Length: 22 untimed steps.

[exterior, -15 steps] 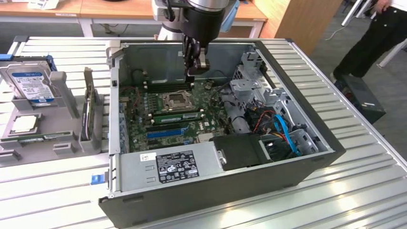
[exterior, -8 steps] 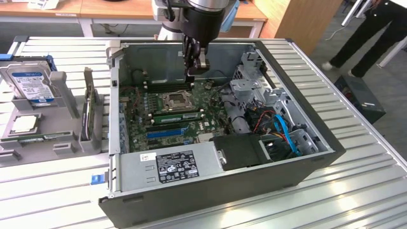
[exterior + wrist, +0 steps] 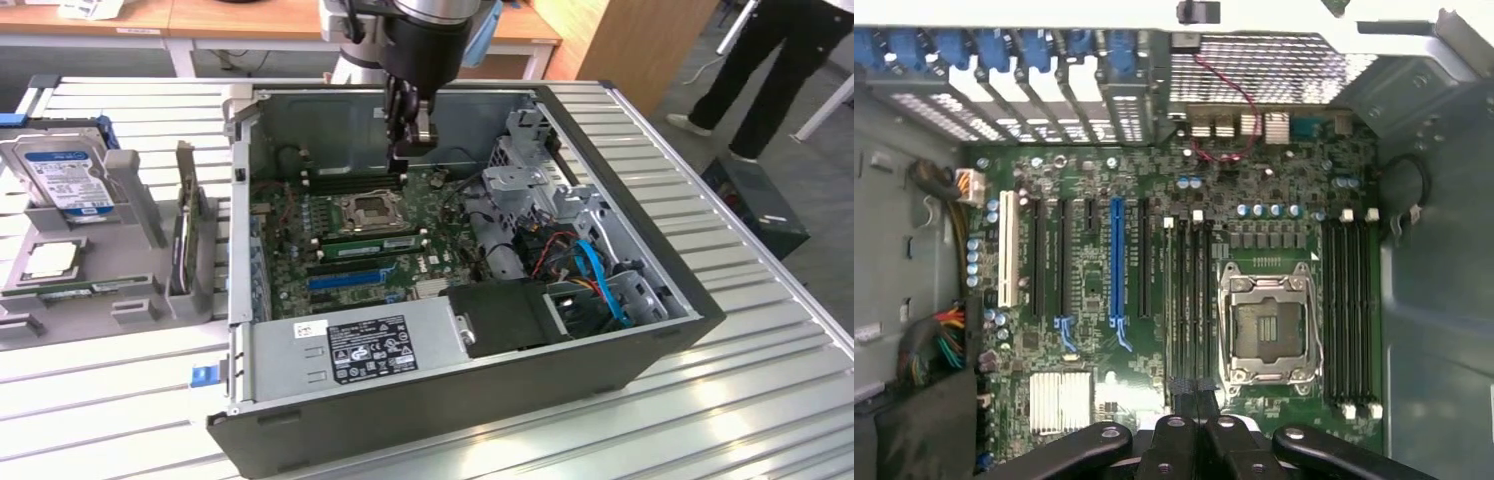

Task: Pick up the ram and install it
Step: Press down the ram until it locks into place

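The hand (image 3: 411,140) hangs inside the open computer case (image 3: 641,345), its fingers closed together just above the motherboard (image 3: 334,235), near the processor socket (image 3: 370,210). It grips nothing. A ram (image 3: 367,243) stick sits seated in a slot beside the socket, apart from the hand.

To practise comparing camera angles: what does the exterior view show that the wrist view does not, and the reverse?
Exterior view's extras: the hard drive, the power supply, a person's legs. Wrist view's extras: the rear vent grille, the blue slot-cover tabs. Shared: the CPU socket, the blue expansion slot, the shut gripper.
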Each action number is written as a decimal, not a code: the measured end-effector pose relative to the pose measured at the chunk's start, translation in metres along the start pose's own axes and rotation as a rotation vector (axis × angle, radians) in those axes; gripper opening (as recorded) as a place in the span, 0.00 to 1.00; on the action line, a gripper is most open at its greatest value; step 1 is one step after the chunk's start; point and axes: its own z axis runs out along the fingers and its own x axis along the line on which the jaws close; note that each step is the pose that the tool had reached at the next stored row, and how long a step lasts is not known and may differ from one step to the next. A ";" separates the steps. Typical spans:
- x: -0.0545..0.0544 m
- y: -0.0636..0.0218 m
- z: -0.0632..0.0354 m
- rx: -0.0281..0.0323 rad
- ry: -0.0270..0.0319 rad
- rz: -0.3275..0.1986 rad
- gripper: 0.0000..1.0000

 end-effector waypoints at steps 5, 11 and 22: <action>0.000 0.0001 0.0003 0.0023 -0.0047 0.082 0.10; 0.000 0.0000 0.0006 0.0054 -0.0110 0.189 0.10; 0.000 0.0000 0.0014 0.0111 -0.0227 0.389 0.10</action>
